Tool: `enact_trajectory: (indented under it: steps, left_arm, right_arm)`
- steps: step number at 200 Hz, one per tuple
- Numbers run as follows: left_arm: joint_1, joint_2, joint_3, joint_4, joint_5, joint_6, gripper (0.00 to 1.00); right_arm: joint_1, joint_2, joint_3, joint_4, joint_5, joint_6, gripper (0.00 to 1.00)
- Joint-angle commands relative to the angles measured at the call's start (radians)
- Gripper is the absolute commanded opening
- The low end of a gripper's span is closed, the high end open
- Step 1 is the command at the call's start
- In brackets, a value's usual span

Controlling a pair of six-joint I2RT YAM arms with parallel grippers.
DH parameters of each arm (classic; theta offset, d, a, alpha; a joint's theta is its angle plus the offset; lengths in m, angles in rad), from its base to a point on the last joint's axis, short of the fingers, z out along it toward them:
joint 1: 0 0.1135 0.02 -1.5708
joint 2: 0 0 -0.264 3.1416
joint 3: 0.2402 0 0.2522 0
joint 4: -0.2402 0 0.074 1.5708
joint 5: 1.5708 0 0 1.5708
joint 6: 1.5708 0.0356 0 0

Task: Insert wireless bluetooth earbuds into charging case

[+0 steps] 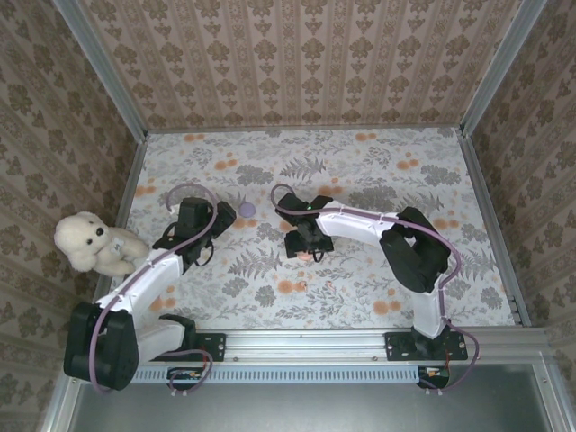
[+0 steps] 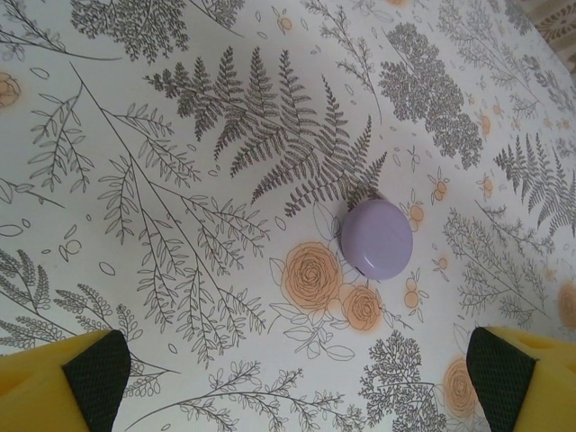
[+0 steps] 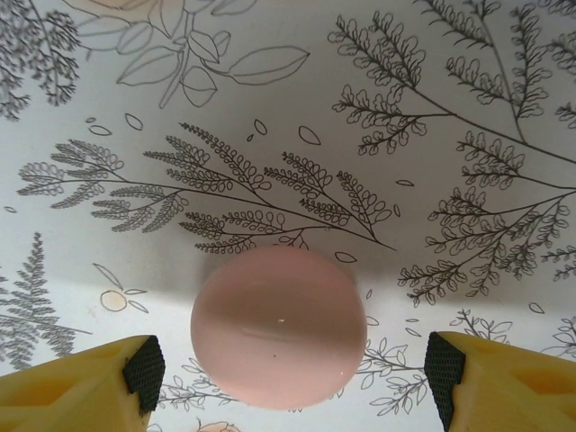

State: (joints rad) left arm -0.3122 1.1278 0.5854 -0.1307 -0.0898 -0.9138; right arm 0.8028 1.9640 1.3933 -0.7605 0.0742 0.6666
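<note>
Honestly this looks like square one to me. Nearest in, the right tool [image 3: 295,371] is spread wide with the pink round pod [image 3: 279,326] sitting on the counter [image 1: 360,171] between its fingers, but it isn't pinching anything. A bit further out, the left tool [image 2: 297,373] is also wide open and holding nothing. The lilac round pod [image 2: 376,238] lies just ahead of it, untouched. Both pods look shut, and I can't tell which one is the case, so my guess is that opening and loading are all left to do.

For room, the plush dog [image 1: 90,243] sits at the left edge close beside the left arm, so swings that way are tight. The two tools are fairly near each other mid-counter. The far half is open right up to the wallpapered walls [image 1: 306,63].
</note>
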Motion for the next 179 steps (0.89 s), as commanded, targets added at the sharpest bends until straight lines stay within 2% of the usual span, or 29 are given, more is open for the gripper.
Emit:
enact_trajectory:
  steps: [1, 179]
  left_arm:
    - [0.008, 0.003, 0.008, 0.0, 0.02, -0.01, 1.0]
    - [0.007, -0.038, -0.053, 0.029, 0.012, -0.019, 1.0]
  right_arm:
    - [0.011, 0.029, 0.03, -0.037, 0.041, 0.035, 0.79]
    - [0.039, 0.077, 0.072, -0.049, 0.097, 0.155, 0.71]
